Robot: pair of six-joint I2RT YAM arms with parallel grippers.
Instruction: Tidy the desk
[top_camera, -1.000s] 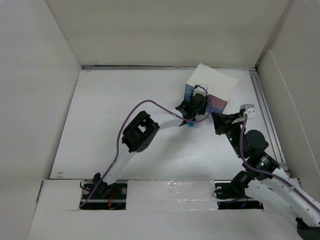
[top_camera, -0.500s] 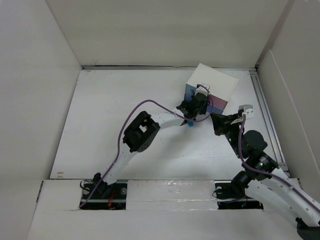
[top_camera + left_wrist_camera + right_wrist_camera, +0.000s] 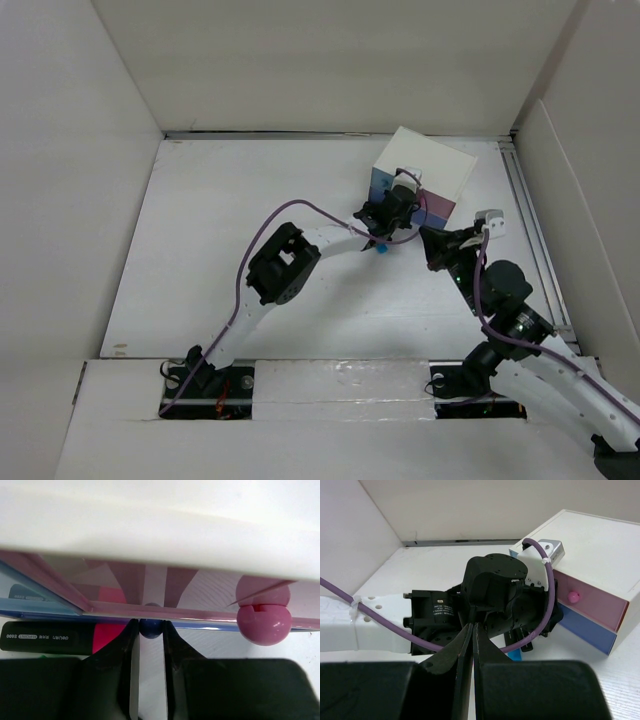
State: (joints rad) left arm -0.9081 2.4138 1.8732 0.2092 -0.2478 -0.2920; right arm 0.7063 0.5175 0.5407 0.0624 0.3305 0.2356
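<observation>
The desk point(image 3: 200, 250) spreads wide beneath the drawer box point(image 3: 435, 165). At the box's front, the left gripper point(image 3: 150, 632) clamps the small blue knob point(image 3: 150, 627). Near the box's front right corner, the right gripper point(image 3: 471, 630) is pinched together, empty.

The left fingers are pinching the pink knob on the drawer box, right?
No. The left fingers pinch the dark blue knob on the drawer box; the pink knob sits untouched beside it. The left wrist view shows it.
</observation>
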